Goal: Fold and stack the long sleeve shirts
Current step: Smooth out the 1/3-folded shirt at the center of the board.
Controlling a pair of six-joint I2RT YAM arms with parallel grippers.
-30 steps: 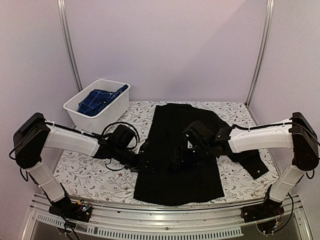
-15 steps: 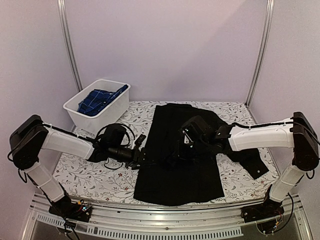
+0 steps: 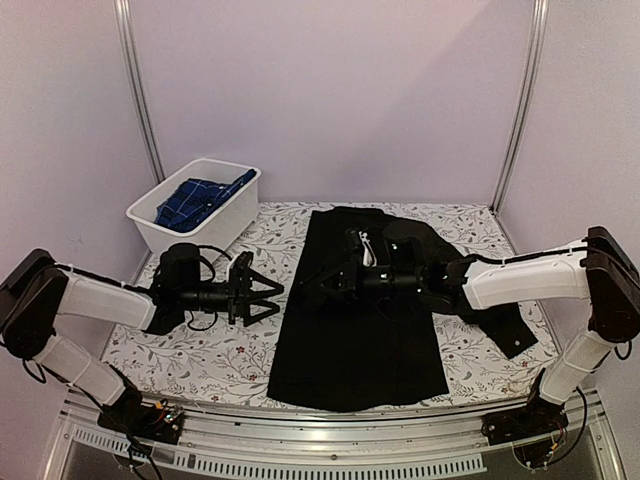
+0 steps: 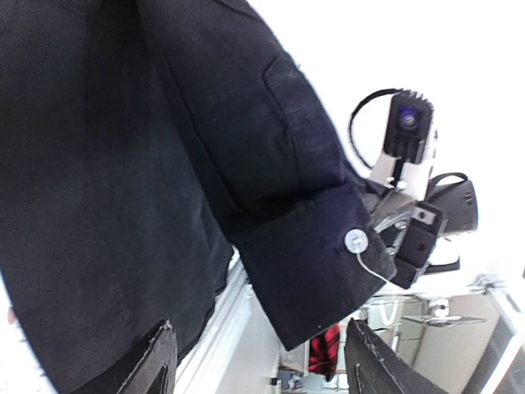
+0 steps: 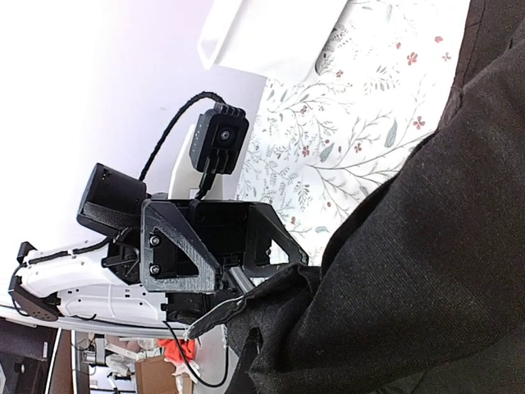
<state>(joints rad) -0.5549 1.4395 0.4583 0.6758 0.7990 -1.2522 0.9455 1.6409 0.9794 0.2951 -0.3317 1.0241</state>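
A plain black long sleeve shirt point(image 3: 360, 330) lies spread in the middle of the flowered table point(image 3: 180, 350). My right gripper point(image 3: 312, 283) is shut on a sleeve cuff of it and holds the cuff just above the shirt's left edge. In the left wrist view that cuff point(image 4: 316, 275) hangs in front, with a pale button point(image 4: 355, 240). My left gripper point(image 3: 265, 297) stands open just left of the shirt, empty, facing the cuff. In the right wrist view black cloth point(image 5: 426, 271) fills the right side. A blue plaid shirt point(image 3: 195, 200) lies in the tub.
The white plastic tub point(image 3: 235, 205) stands at the back left of the table. The shirt's other sleeve point(image 3: 505, 325) trails over the table to the right. A metal rail point(image 3: 300, 455) runs along the near edge.
My right gripper moved left over the shirt and shut on the sleeve cuff. My left gripper opened wider and drew back left, off the cloth.
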